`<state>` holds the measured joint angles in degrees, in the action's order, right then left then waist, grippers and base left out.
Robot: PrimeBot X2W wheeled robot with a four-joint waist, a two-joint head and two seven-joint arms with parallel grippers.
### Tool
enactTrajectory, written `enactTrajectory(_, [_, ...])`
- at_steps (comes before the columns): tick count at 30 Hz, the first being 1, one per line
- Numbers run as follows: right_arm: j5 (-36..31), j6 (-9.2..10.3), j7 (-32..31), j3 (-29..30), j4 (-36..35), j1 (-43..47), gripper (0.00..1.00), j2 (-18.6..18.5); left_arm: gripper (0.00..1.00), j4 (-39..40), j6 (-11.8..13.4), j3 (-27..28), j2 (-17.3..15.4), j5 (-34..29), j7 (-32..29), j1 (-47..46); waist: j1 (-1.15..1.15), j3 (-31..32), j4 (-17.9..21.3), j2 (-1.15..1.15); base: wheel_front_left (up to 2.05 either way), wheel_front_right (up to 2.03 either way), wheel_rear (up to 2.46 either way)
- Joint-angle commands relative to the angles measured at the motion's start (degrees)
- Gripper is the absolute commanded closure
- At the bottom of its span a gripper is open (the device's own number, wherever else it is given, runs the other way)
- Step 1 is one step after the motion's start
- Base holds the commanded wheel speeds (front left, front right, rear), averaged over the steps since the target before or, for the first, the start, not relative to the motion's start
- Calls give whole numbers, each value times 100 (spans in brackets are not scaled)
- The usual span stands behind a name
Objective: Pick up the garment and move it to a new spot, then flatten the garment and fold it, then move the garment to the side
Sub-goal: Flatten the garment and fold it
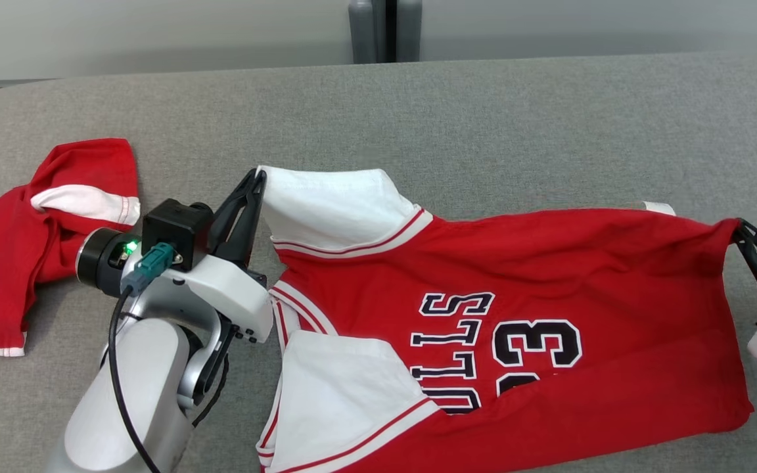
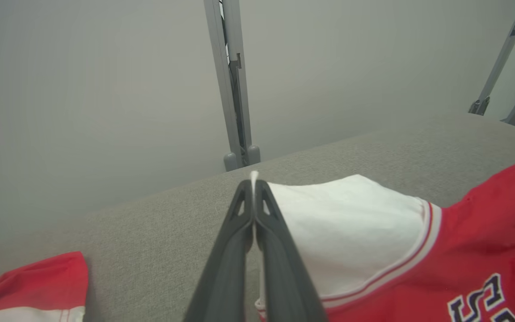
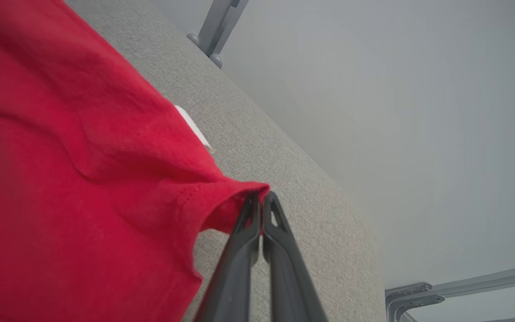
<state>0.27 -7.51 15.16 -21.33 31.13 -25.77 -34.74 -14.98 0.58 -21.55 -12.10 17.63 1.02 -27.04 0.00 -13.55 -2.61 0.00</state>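
The garment (image 1: 549, 276) is a red basketball jersey with white sleeves, dark lettering and the number 23, spread sideways on the grey surface (image 1: 457, 112). My left gripper (image 1: 259, 176) is shut on the corner of the far white sleeve (image 2: 356, 223); in the left wrist view a sliver of white cloth pokes out between its fingertips (image 2: 254, 183). At the right edge my right gripper (image 1: 740, 226) is shut on the red hem corner (image 3: 239, 197), which is drawn into a taut point. The near white sleeve (image 1: 345, 387) lies flat.
A second red and white garment (image 1: 30, 236) lies crumpled at the left, just beyond my left wrist. Grey posts (image 1: 385, 29) stand behind the far edge of the padded surface. Bare grey cloth stretches behind the jersey.
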Motion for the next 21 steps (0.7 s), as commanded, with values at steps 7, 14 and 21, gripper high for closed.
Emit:
enactTrajectory(7, [-416,3,10,80,-208,350,100,-114,100,531,-32,-179,-199,-13,-279,462,0,225,-83,0,0,0,0])
enactTrajectory(14, [-735,3,10,-58,-407,616,100,-257,100,1052,-81,-366,-443,-33,-573,923,0,378,-122,0,0,0,0])
enactTrajectory(21, [-865,3,10,-238,-411,777,100,-371,100,1674,-93,-584,-725,-87,-965,1416,0,498,-184,0,0,0,0])
